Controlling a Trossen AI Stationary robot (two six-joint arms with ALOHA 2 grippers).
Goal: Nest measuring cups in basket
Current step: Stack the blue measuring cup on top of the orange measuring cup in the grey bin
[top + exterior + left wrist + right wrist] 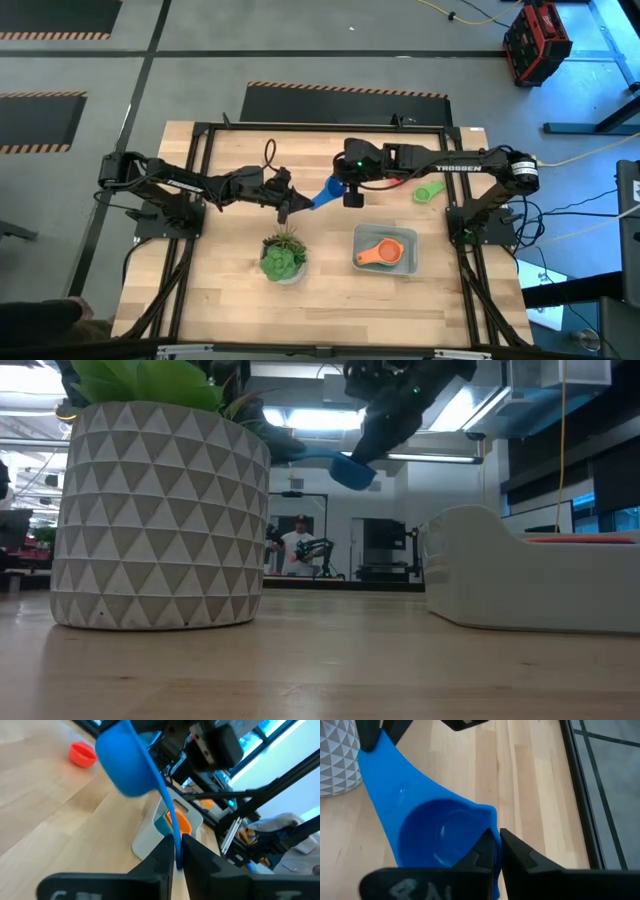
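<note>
A blue measuring cup (325,192) hangs in the air over the middle of the table, between my two grippers. My left gripper (290,205) is shut on its handle, and my right gripper (347,195) is shut on its bowl (437,837). The low view shows the cup (350,470) well above the tabletop. The greyish basket (385,250) stands near the right front, with an orange cup (378,254) and a teal one inside. A green cup (430,190) lies on the table under my right arm. A red cup (82,755) lies on the wood farther off. My left gripper pinches the free end of the blue cup's handle (173,832) between its two fingers. The fingers come nearly level from the table's left and lie along the handle. The cup is lifted clear, its bowl (125,765) away from the gripper. My right gripper grips the bowl's rim (489,817) on the side away from the handle, one finger inside the bowl and one outside. The fingers slant down from the table's right. The bowl's opening faces up toward that wrist, clear of the table.
A green spiky plant in a white patterned pot (283,258) stands near the front, left of the basket and close under the cup. A black frame (200,140) runs around the tabletop. A person shows far off in the room (298,545).
</note>
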